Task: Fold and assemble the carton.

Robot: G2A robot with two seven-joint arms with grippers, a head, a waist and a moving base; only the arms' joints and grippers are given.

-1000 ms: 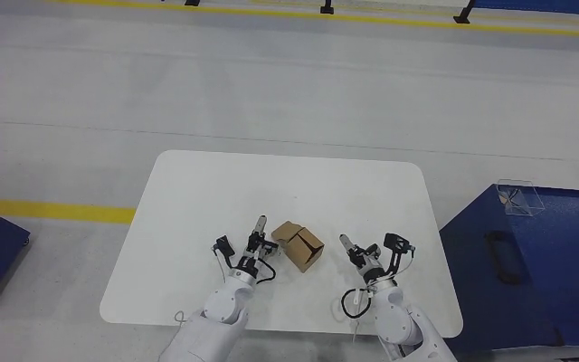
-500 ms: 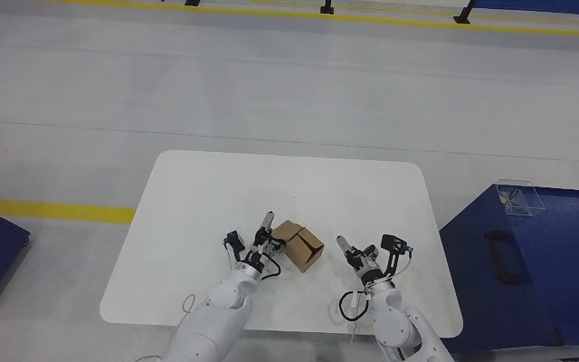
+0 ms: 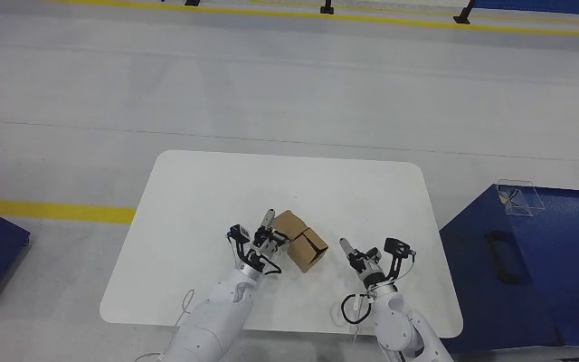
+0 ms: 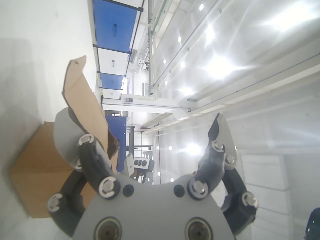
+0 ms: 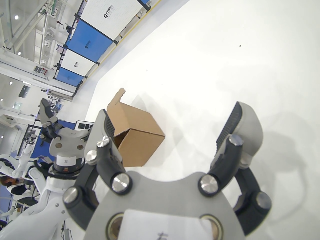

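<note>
sitting near the front middle of the white table, the brown carton has one flap standing up and one end open. the left gripper is spread wide and clasps nothing — one finger lies against the carton's side by that flap. the right gripper hangs at the carton's other side, apart from it, fingers also wide — nothing between them.
</note>
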